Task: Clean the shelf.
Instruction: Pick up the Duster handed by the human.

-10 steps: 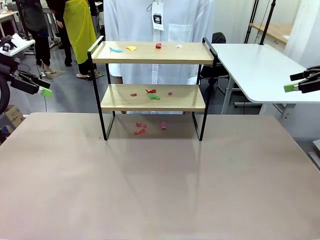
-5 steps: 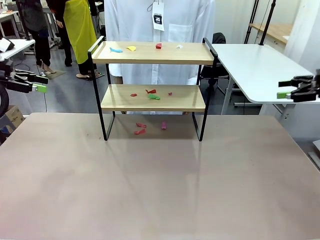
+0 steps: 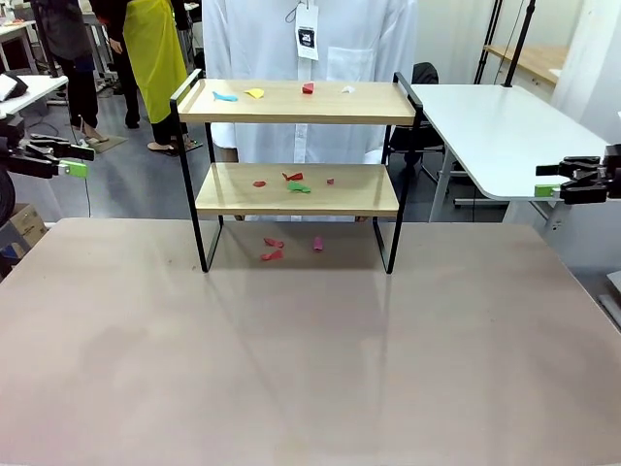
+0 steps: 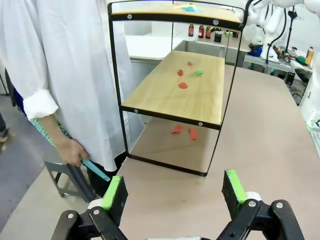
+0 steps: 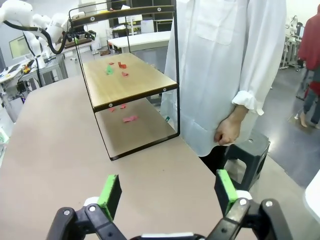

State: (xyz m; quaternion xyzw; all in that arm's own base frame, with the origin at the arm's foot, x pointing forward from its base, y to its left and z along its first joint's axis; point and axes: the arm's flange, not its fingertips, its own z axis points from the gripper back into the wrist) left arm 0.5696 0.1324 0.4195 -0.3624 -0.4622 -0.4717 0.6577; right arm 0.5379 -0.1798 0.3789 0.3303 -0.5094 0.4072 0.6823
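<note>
Fingers (image 4: 112,192) on both arms stand spread as wide as they go, with nothing between them and nothing touched. The left gripper (image 3: 78,160) hangs off the left edge of the table (image 3: 291,369), and the right gripper (image 3: 546,181) hangs off the right edge, each well apart from the shelf (image 3: 369,199). That shelf sits at the far middle of the table, just in front of a person (image 3: 310,39) in a white coat. Small coloured scraps (image 3: 299,187) lie on its top board, on its lower board and on the table under it, so no cleaning looks done yet.

What worries me is the frame. It is thin and the rack looks light, so a gripper coming in from the side could catch a raised rail or a leg and shove or tip the whole thing toward the person. The lower tier leaves little headroom for spread fingers. The scraps are flat and tiny; pads could skid over them or flick them off the far edge to the floor. The person's hand (image 4: 72,150), holding something teal, hangs close to the shelf's far side, within reach of a sweep.
</note>
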